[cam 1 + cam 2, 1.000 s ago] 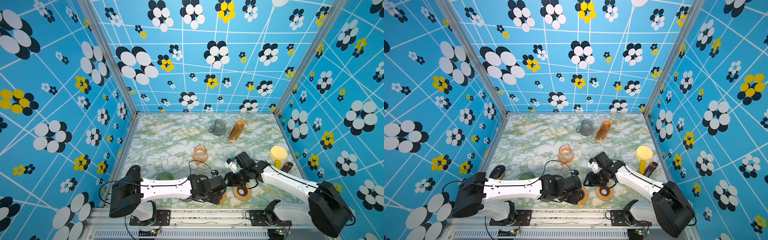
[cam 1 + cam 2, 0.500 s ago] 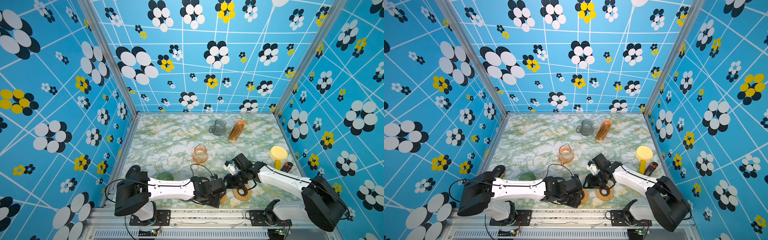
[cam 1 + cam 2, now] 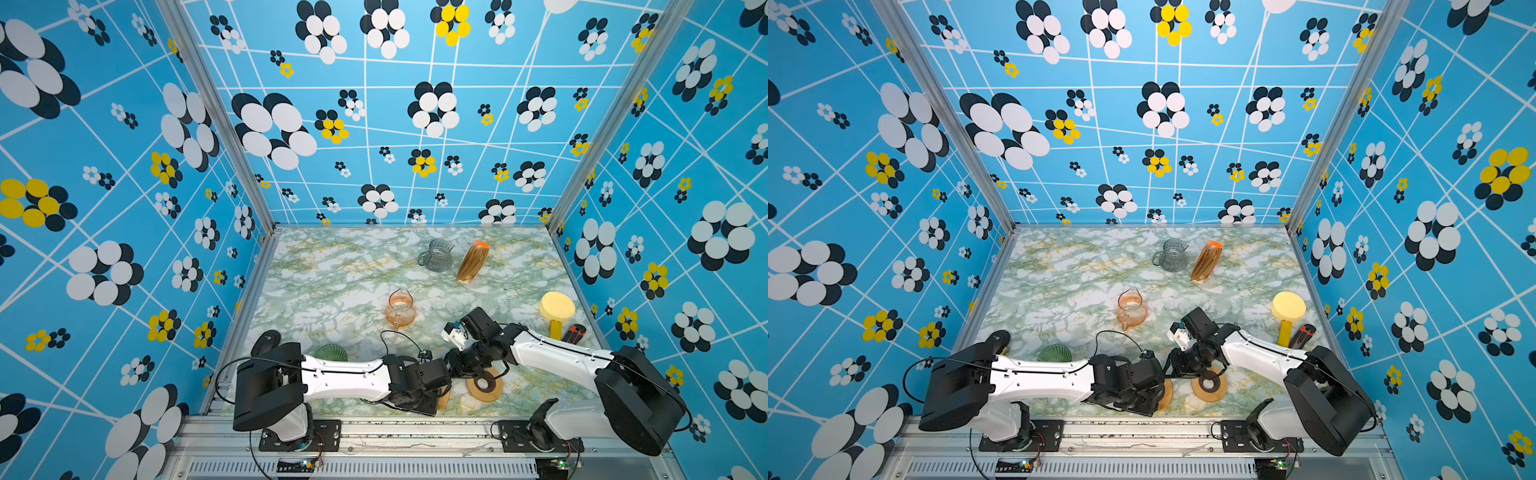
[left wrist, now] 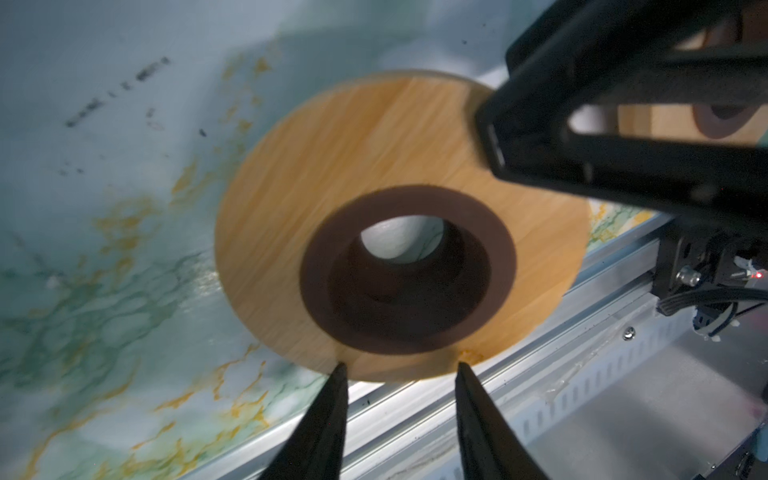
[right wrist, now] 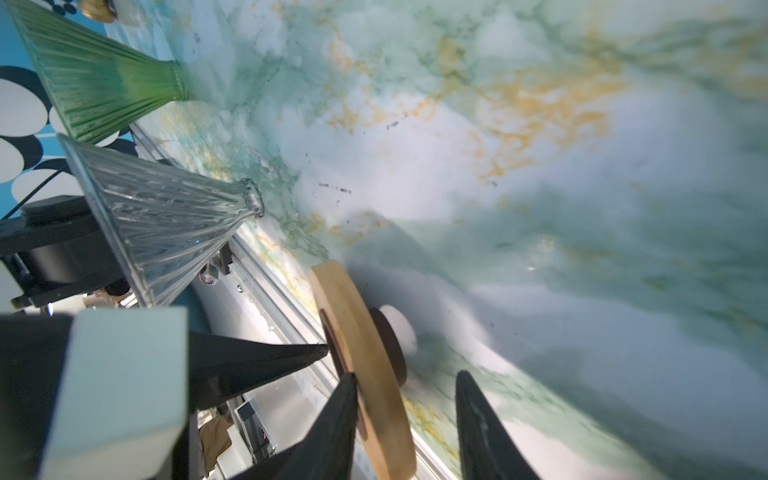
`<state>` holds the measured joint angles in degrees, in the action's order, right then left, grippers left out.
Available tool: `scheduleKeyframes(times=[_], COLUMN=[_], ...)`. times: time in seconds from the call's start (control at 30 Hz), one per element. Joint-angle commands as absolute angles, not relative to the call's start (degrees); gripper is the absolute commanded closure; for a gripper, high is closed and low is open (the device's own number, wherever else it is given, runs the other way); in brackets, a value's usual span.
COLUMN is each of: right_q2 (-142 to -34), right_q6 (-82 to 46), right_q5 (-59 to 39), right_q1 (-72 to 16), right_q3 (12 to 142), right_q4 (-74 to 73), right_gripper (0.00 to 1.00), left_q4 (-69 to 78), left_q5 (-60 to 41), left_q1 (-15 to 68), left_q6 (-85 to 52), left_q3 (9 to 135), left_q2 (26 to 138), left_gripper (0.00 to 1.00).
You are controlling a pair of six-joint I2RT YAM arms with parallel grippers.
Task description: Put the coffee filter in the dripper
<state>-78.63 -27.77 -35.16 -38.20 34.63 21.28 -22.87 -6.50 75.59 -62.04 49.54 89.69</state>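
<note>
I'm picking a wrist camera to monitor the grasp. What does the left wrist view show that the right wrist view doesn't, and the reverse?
Left wrist only: the disc face-on with its dark centre hole, a second disc behind it, and the left gripper with both fingertips at the disc's rim.
Right wrist only: the green dripper and clear dripper, and the right gripper straddling the disc's edge.
Both: the same disc, the table, the rail, and part of the opposite gripper.
</note>
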Motion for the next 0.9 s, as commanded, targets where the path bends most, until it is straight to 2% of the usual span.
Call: scheduleKeyframes(times=[0.0,0.53,0.87], right_q2=[-79.5,-79.1,-74.0], right_q6=[-28.0,-29.0,-29.2], right_q5=[-36.9,-38.5,-31.4], right_q1=[-38.8,-41.7,-42.1], right_q3=[33.9,33.2,34.6], right_q4=[20.2,18.6,22.9], right_gripper=[0.61,0.69,0.84], left_q4=[-22.9,-20.8,-19.9], left_q5=[-6.1,-4.8,-2.8], left_q1=[75.1,73.9,73.2], left_q6=[-62.3,-62.8,-62.6], left_q3=[48.3,46.5,45.5], left_q2=[90.3,89.0,85.4], left_gripper=[0.61,0.66,0.66])
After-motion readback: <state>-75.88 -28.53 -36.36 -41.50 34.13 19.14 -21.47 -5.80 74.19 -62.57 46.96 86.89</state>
